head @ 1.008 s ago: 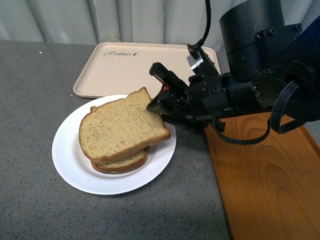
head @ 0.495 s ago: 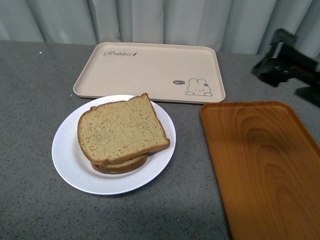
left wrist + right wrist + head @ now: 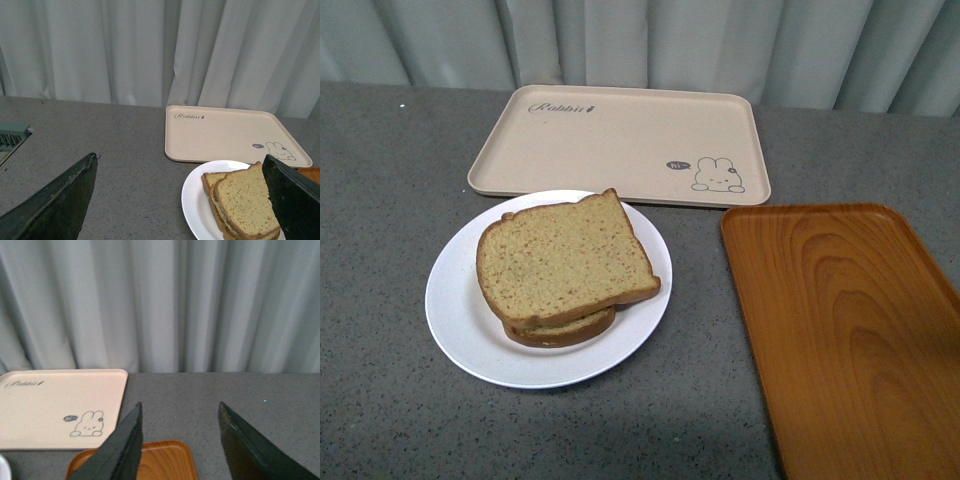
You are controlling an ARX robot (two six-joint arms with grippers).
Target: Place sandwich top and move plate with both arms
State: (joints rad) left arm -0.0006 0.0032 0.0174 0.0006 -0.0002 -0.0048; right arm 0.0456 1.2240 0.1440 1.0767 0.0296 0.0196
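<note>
Sandwich top [image 3: 560, 258] rests stacked on the plate [image 3: 460, 320]; my right gripper [image 3: 180, 405] has withdrawn toward three o'clock, parted and empty. The left gripper [image 3: 179, 158] gapes wide, empty. Plate move comes next.

Plate [image 3: 455, 335]: lower left of my front view.
Sandwich top [image 3: 560, 260]: on the plate, atop another slice [image 3: 572, 328].
Rabbit tray [image 3: 620, 140]: upper centre, behind the plate.
Wood-grain tray [image 3: 840, 330]: lower right, beside the plate.
</note>
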